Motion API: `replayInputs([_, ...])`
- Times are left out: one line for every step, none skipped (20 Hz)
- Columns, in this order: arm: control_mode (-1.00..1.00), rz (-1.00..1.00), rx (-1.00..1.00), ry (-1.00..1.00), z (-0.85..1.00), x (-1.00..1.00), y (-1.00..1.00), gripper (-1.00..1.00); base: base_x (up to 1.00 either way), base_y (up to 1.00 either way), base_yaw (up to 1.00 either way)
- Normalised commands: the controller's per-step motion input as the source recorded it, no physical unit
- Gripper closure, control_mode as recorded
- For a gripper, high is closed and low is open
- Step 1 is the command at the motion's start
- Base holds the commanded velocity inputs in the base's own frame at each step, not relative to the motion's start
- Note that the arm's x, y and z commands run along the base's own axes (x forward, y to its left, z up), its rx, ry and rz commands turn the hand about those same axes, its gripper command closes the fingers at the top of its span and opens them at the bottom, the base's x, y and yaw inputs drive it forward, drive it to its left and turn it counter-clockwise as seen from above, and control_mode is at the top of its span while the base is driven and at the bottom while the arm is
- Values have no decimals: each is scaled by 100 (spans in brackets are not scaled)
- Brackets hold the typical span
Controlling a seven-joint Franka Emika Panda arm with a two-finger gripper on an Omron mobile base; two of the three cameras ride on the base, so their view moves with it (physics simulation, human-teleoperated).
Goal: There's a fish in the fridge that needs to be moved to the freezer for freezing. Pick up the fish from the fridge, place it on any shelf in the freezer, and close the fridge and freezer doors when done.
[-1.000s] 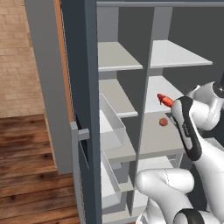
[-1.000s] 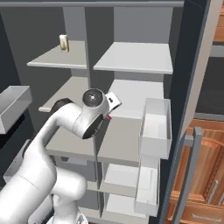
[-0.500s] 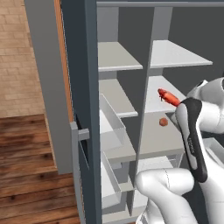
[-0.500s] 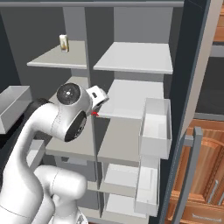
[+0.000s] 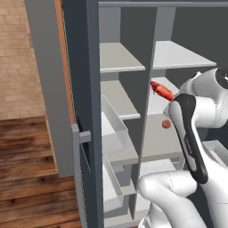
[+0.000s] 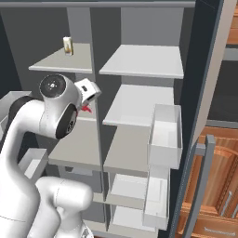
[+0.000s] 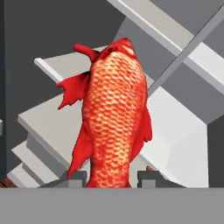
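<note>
Both base cams look forward into the same open shelves [image 5: 122, 58] from opposite sides; the hand cam sits close, probably rolled.

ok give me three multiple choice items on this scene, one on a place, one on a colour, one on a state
1. Where is the fish?
A. between the jaws, in front of the shelves
B. lying in a clear bin
C. on the wooden floor

2. What colour is the fish?
A. blue
B. red-orange
C. green

3. How does the door with the bar handle stand?
A. shut
B. taken off
C. open

Answers: 1 A, the hand view shows it rising from between the finger tips; 2 B, its scales are red-orange; 3 C, the shelves show beside it.
</note>
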Motion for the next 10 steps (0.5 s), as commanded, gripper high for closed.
replayInputs([-100, 0, 1, 0, 39, 8, 36, 100, 0, 0, 0])
replayInputs([-100, 1, 1, 0, 41, 0, 30, 100, 0, 0, 0])
replayInputs([-100, 2, 2, -1, 44, 0, 31, 100, 0, 0, 0])
replayInputs([-100, 3, 3, -2, 44, 0, 34, 100, 0, 0, 0])
replayInputs([-100, 4, 3, -4, 48, 0, 29, 100, 0, 0, 0])
replayInputs([-100, 3, 3, -1, 41, 0, 27, 100, 0, 0, 0])
replayInputs([-100, 3, 3, -1, 39, 0, 33, 100, 0, 0, 0])
replayInputs([-100, 2, 2, -1, 36, 5, 26, 100, 0, 0, 0])
replayInputs([-100, 1, 2, -1, 31, 12, 26, 100, 0, 0, 0])
replayInputs([-100, 0, 1, -3, 36, 13, 20, 100, 0, 0, 0])
